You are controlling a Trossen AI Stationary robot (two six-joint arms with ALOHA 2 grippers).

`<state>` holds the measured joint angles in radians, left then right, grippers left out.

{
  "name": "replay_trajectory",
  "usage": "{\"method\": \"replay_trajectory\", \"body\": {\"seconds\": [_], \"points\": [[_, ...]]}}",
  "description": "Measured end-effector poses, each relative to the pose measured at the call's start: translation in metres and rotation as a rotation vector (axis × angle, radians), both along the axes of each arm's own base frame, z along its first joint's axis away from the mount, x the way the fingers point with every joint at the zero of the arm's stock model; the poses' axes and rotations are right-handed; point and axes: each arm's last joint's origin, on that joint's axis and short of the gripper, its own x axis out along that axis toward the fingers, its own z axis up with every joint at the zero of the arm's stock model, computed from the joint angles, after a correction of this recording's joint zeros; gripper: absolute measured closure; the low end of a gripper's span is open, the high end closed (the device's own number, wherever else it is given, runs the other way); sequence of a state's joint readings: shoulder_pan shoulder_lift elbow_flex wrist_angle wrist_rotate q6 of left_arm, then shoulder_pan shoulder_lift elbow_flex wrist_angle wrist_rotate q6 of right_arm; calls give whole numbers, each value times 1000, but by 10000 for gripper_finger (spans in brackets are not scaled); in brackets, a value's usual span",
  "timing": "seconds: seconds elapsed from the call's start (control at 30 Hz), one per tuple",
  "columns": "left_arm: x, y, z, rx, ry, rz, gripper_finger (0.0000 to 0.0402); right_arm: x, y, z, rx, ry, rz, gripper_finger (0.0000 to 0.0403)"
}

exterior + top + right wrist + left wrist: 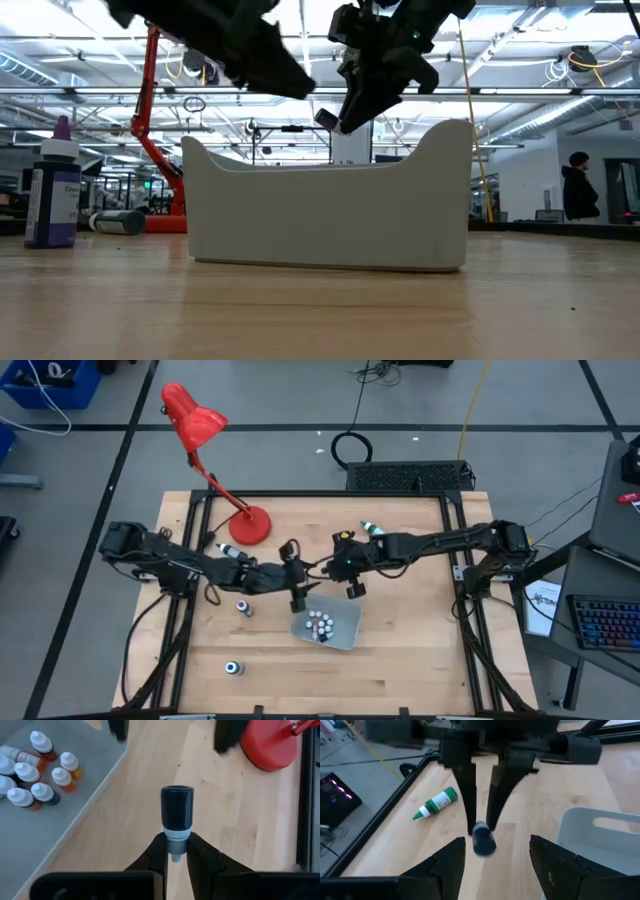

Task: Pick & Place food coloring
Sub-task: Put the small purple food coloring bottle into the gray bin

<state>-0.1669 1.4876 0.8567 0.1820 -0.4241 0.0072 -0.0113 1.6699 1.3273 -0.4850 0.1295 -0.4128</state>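
Observation:
The pale tray sits at mid table and holds several tiny white-topped vials. My right gripper hangs just past the tray's far edge, shut on a dark blue bottle. My left gripper is open beside the tray's far left corner, facing the held bottle and touching nothing. A green bottle lies on its side near the far edge. A purple bottle stands left of the tray, and another stands near the front. My right gripper pinches the dark blue bottle between its two fingers at the pale neck below the body. The fingers come from above, pointing down. The bottle is lifted clear of the table, with its dark body sticking out beyond the fingertips.
A red desk lamp has its base on the table's far left part, and its arm reaches off the far edge. One more bottle lies near the lamp base. Bare wood lies right of the tray and along the near edge.

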Motion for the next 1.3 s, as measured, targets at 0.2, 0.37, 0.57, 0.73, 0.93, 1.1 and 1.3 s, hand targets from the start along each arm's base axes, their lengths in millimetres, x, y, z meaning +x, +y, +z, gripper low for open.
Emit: {"method": "replay_trajectory", "body": {"seconds": [0.2, 0.37, 0.57, 0.73, 0.93, 1.1, 1.3], "points": [[9, 1, -5, 37, 38, 36, 178, 0, 0, 0, 0, 0, 2, 367], [9, 3, -5, -8, 35, 33, 178, 1, 0, 0, -5, -6, 10, 367], [17, 8, -17, -29, 41, 48, 179, 3, 1, 2, -6, -32, 14, 367], [21, 13, -22, -27, 41, 60, 179, 3, 1, 2, -6, -35, 15, 367], [23, 13, -19, 2, 15, 43, 179, 2, 1, 2, -6, -31, 15, 367], [23, 15, -19, -3, 14, 43, 179, 2, 1, 2, -6, -30, 16, 367], [24, 21, -20, -22, 18, 46, 179, 2, 1, 2, -8, -30, 18, 367]]}}
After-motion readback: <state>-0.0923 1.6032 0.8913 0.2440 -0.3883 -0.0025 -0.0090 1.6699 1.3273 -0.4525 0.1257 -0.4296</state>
